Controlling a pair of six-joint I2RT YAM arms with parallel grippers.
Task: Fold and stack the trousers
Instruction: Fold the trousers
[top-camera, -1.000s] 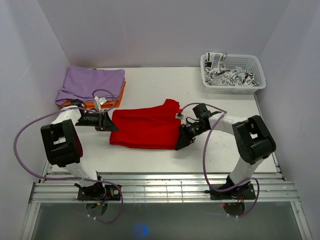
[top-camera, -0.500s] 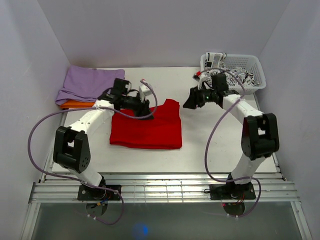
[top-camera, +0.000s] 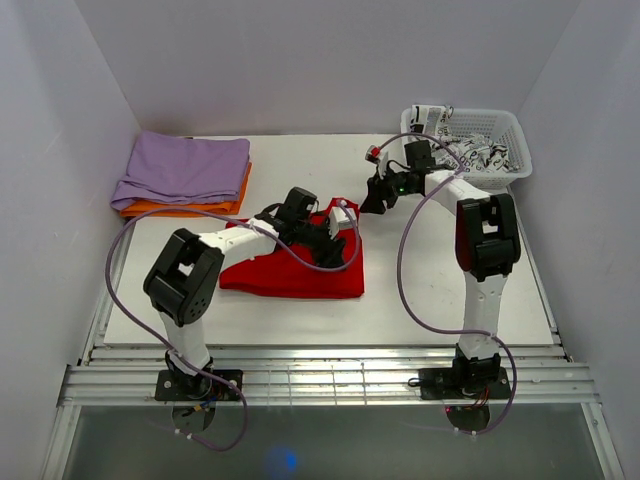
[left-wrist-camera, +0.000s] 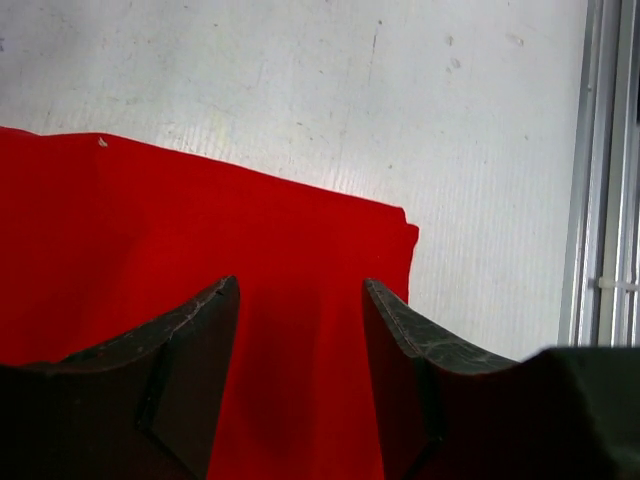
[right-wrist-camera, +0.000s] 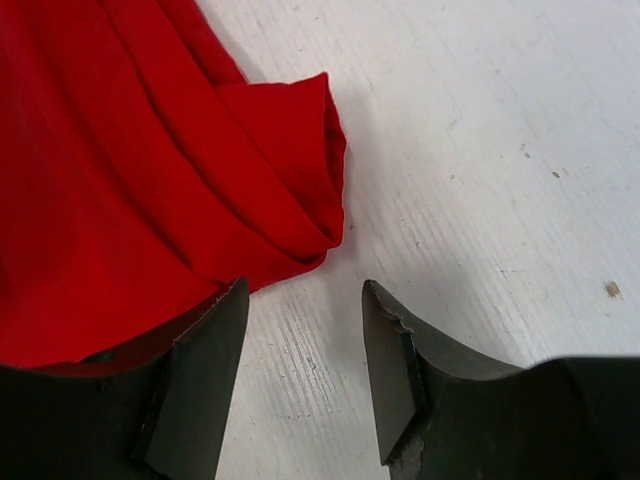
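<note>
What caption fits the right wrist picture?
Open right gripper hovers beside a folded corner of the bright red soft-fabric trousers on the white table.

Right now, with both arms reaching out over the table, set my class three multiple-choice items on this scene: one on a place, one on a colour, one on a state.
1. Where does the white basket stand? A near left; B far right; C centre.
2. What colour is the folded cloth lying on the orange cloth? A green; B yellow; C lilac-purple.
3. How does the left gripper stand? A shut on the basket; B open over the trousers; C shut on the trousers.

Answers:
1 B: the top view shows it at the far right of the table.
2 C: the lilac-purple cloth lies on the orange one, whose edge shows beneath.
3 B: its fingers are apart, with only red fabric below them.
</note>
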